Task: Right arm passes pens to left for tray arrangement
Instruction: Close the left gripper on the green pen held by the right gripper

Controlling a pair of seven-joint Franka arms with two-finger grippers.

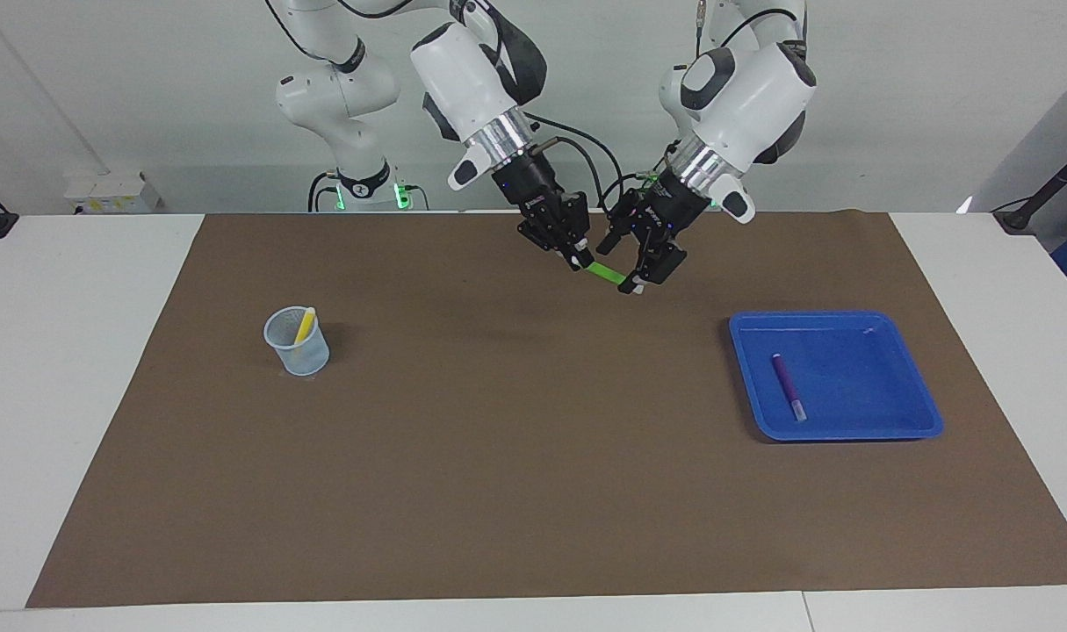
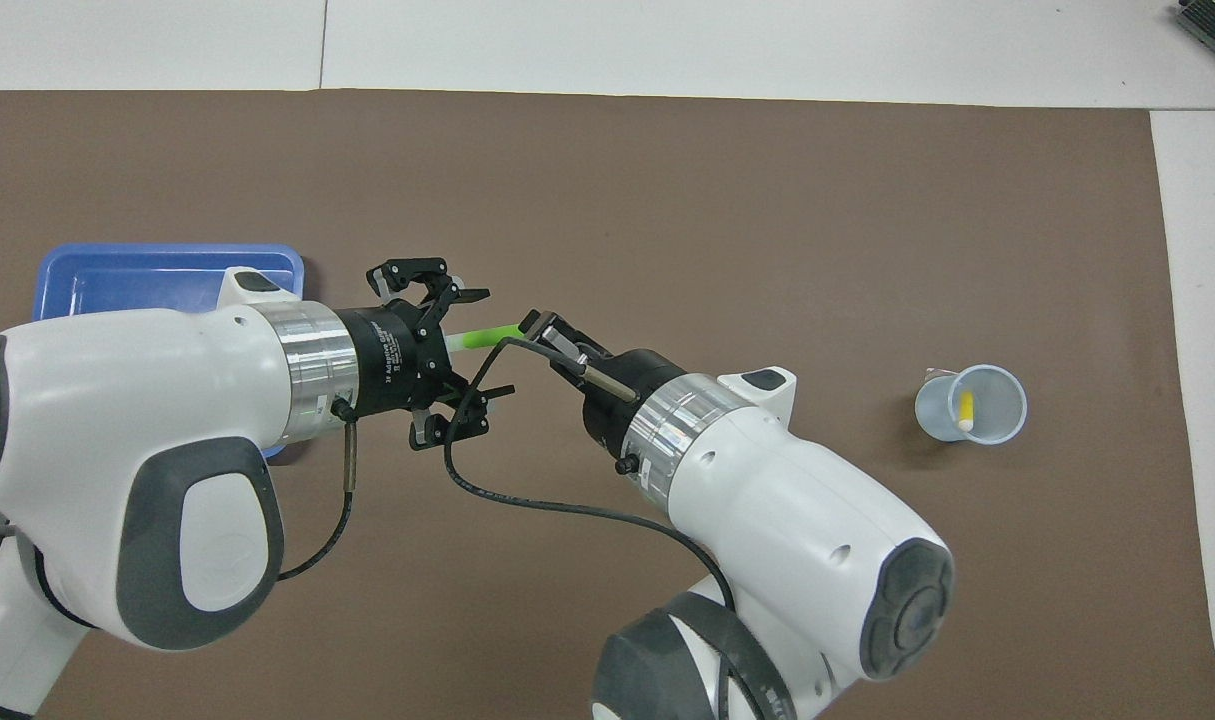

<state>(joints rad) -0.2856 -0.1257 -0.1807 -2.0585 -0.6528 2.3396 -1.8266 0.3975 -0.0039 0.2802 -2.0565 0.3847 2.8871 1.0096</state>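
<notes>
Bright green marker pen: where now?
Facing view: the bright green marker pen is in the air over the brown mat, held by the right tool, beside the left tool.

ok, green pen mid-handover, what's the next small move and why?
Probably close the left gripper on the green pen's free pale end. The right gripper is shut on the pen's other end, up over the brown mat, and the left's open fingers straddle the free end without clamping it. Only after that should the right let go, so the pen can go to the blue tray.
</notes>
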